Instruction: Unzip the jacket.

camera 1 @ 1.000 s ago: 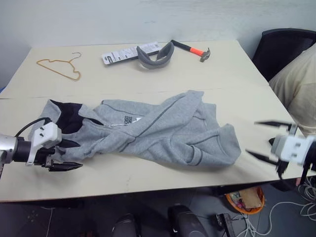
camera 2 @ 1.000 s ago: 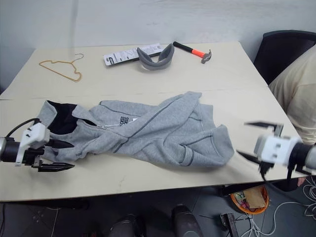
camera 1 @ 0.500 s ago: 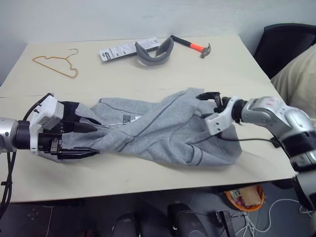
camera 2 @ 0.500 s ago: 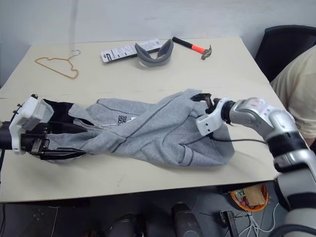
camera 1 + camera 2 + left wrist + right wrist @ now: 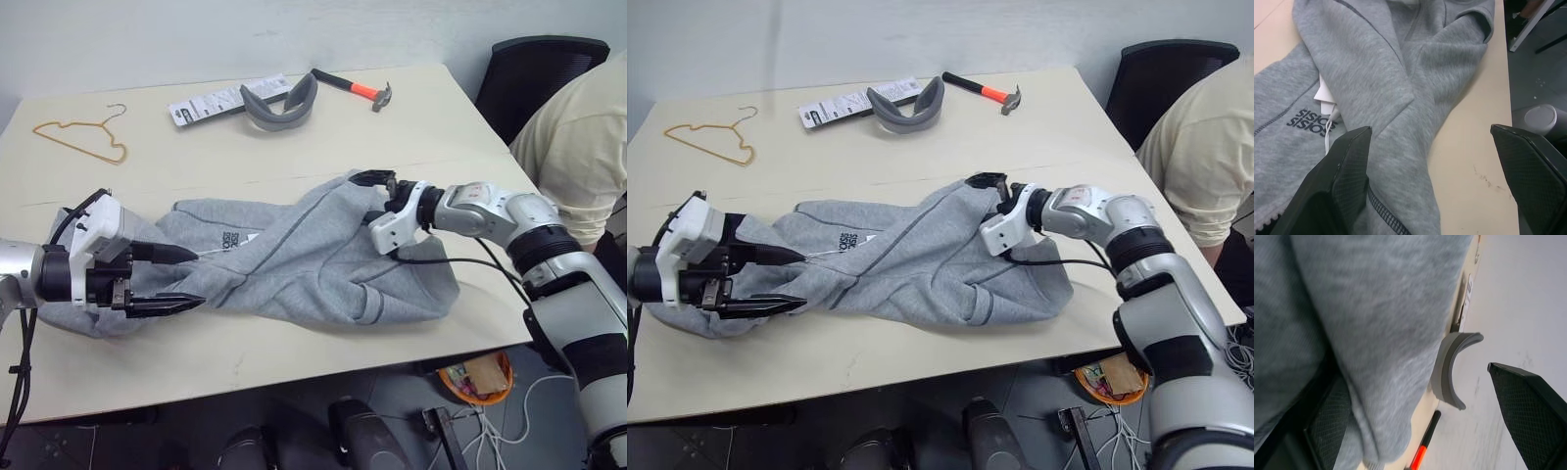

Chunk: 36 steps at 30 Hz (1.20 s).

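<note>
One jacket [image 5: 313,259] lies crumpled across the near middle of the tabletop [image 5: 441,147], hood end toward the robot's left, hem bunched toward its right. The zip is not yet opened as far as can be seen: the front is folded over itself, and only a short stretch of zipper shows near the neck label.

The step in hand looks like getting hold of the garment before any unzipping. The left claw [image 5: 167,279] sits at the hood end of the jacket, jaws wide, fabric lying just by its fingers but nothing pinched. The right claw [image 5: 377,191] is at the far edge of the jacket's bunched right part, also wide, one finger against the grey fleece and the other out over bare tabletop; it grips nothing.

Next, I judge, the fold must be spread so the zip line is exposed. Then one claw has to pin the collar while the other finds the small pull, a fiddly target for broad fingers. Loose fleece will likely drag along instead of parting if the collar is not anchored.

Beyond the jacket, at the tabletop's far side: one wire hanger [image 5: 83,142], one flat packet [image 5: 206,100], one grey padded band [image 5: 279,100], one hammer [image 5: 355,88]. One person [image 5: 578,147] sits beside the jacket's right end, before one dark chair [image 5: 524,73].
</note>
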Tool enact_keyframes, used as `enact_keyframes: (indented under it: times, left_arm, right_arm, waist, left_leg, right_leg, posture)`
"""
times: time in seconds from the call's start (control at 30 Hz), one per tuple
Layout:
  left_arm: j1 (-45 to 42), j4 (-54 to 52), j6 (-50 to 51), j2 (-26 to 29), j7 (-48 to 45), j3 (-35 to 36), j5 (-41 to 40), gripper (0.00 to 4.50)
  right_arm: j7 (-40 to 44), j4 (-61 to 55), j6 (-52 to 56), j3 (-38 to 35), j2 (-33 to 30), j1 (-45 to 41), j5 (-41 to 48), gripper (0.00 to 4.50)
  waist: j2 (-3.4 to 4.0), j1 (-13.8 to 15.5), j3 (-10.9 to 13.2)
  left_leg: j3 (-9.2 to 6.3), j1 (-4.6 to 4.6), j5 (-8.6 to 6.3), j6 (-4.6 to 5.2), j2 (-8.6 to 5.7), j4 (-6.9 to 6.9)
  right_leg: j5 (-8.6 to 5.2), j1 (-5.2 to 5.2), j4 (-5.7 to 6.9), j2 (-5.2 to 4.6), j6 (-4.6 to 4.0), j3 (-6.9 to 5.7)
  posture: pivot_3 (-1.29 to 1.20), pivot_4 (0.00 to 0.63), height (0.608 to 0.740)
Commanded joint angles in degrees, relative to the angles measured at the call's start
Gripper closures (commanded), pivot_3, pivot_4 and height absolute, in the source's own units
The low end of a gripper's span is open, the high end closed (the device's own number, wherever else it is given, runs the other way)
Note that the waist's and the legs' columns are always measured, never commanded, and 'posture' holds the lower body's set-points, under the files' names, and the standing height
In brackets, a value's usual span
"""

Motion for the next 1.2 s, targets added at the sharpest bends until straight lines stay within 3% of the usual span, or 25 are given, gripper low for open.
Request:
enact_keyframes:
  times: [0.03, 0.17, 0.2, 0.3, 0.4, 0.47, 0.53, 0.67, 0.93, 1.17, 1.2]
  left_arm:
    - [-0.6, -0.8, -1.6, -0.1, 0.1, 0.0, 0.7, 0.42]
    - [-1.5, -0.5, -1.9, -0.4, 0.5, -0.3, 1.1, 0.42]
    - [-1.6, -0.4, -1.9, -0.4, 0.5, -0.3, 1.2, 0.42]
    - [-1.9, 0.4, -2.2, -0.3, 0.1, -0.6, 1.4, 0.42]
    - [-3.3, 1.6, -2.9, -0.6, -0.1, -2.1, 2.0, 0.42]
    - [-5.4, 2.3, -3.6, -1.3, 0.2, -4.0, 2.6, 0.42]
    - [-7.3, 2.8, -3.8, -1.7, 0.0, -5.4, 2.8, 0.42]
    - [-9.8, 4.1, -3.9, -1.8, -0.9, -6.9, 3.1, 0.42]
    - [-12.2, 4.7, -4.3, -2.3, -1.1, -8.3, 3.9, 0.42]
    - [-10.8, 4.1, -4.7, -2.1, -1.1, -7.8, 4.4, 0.42]
    - [-10.9, 4.2, -4.9, -2.2, -1.1, -7.9, 4.5, 0.37]
  right_arm:
    - [0.9, 0.2, -0.6, 0.2, -0.8, -0.8, 1.0, 0.07]
    - [6.0, 1.1, -0.5, -1.6, -5.5, 1.2, 4.1, 0.07]
    - [10.0, 1.8, -0.4, -3.8, -6.7, 2.2, 8.4, 0.07]
    - [33.7, -1.5, 8.6, -14.1, -7.6, 7.9, 33.4, 0.07]
    - [53.6, -15.6, 36.3, -20.9, -5.5, 14.2, 53.3, 0.07]
    - [57.8, -29.0, 69.0, -23.3, -4.0, 17.5, 67.2, 0.07]
    - [54.1, -35.6, 94.2, -26.6, -1.5, 17.9, 76.2, 0.07]
    - [45.4, -40.3, 113.7, -31.6, 3.0, 18.9, 81.8, 0.07]
    - [26.3, -30.3, 125.6, -49.5, 13.7, 15.2, 87.1, 0.07]
    - [18.9, -20.1, 123.3, -60.0, 16.5, 9.2, 90.0, 0.07]
    - [18.8, -19.3, 122.4, -60.1, 17.0, 8.5, 89.9, 0.24]
  waist:
    - [0.00, 0.0, 0.0]
    - [0.00, 0.2, 0.0]
    - [0.00, 0.4, 0.0]
    - [-0.01, 0.6, 0.0]
    - [0.00, 0.6, 0.0]
    - [0.00, 0.4, 0.0]
    - [0.01, 0.5, 0.0]
    - [0.01, 1.7, 0.0]
    - [0.00, 3.4, 0.0]
    - [0.00, 3.3, 0.0]
    - [0.00, 3.2, 0.0]
  left_leg:
    - [-0.01, 0.00, 0.00, 0.00, -0.01, 0.00]
    - [-0.04, 0.00, 0.00, 0.00, -0.02, 0.02]
    - [-0.05, 0.00, 0.00, 0.00, -0.02, 0.02]
    - [-0.21, 0.01, -0.01, 0.02, -0.03, 0.04]
    - [-0.56, 0.17, -0.02, 0.03, 0.03, 0.14]
    - [-0.78, 0.24, -0.02, 0.00, 0.10, 0.23]
    - [-1.20, 0.22, -0.01, -0.09, 0.10, 0.28]
    - [-1.47, 0.11, 0.01, -0.28, 0.14, 0.33]
    - [-1.37, 0.01, -0.05, -0.22, -0.11, 0.38]
    - [-1.37, 0.01, -0.05, -0.22, -0.23, 0.35]
    - [-1.37, 0.01, -0.05, -0.22, -0.23, 0.32]
  right_leg:
    - [0.00, 0.00, 0.00, -0.01, 0.00, -0.01]
    - [0.00, 0.03, -0.01, -0.04, 0.00, -0.04]
    - [0.00, 0.04, -0.02, -0.04, 0.00, -0.06]
    - [-0.01, 0.26, -0.20, -0.08, 0.01, -0.12]
    - [-0.01, 0.66, -0.34, -0.05, 0.01, -0.11]
    - [-0.01, 0.77, -0.23, 0.05, 0.01, -0.09]
    - [-0.01, 0.76, -0.06, 0.13, 0.00, -0.11]
    - [-0.11, 0.71, 0.00, 0.22, -0.19, -0.24]
    - [-0.11, 0.69, -0.13, 0.06, -0.18, -0.23]
    - [-0.11, 0.69, -0.15, 0.07, -0.18, -0.24]
    - [-0.11, 0.69, -0.18, 0.08, -0.18, -0.24]
  posture:
    - [0.00, 0.150, 0.740]
    - [0.00, 0.150, 0.740]
    - [0.00, 0.150, 0.740]
    - [0.00, 0.150, 0.740]
    - [0.00, 0.150, 0.740]
    - [0.00, 0.150, 0.740]
    - [0.00, 0.150, 0.740]
    - [0.00, 0.150, 0.740]
    - [0.00, 0.150, 0.740]
    - [0.00, 0.150, 0.740]
    - [0.00, 0.150, 0.740]
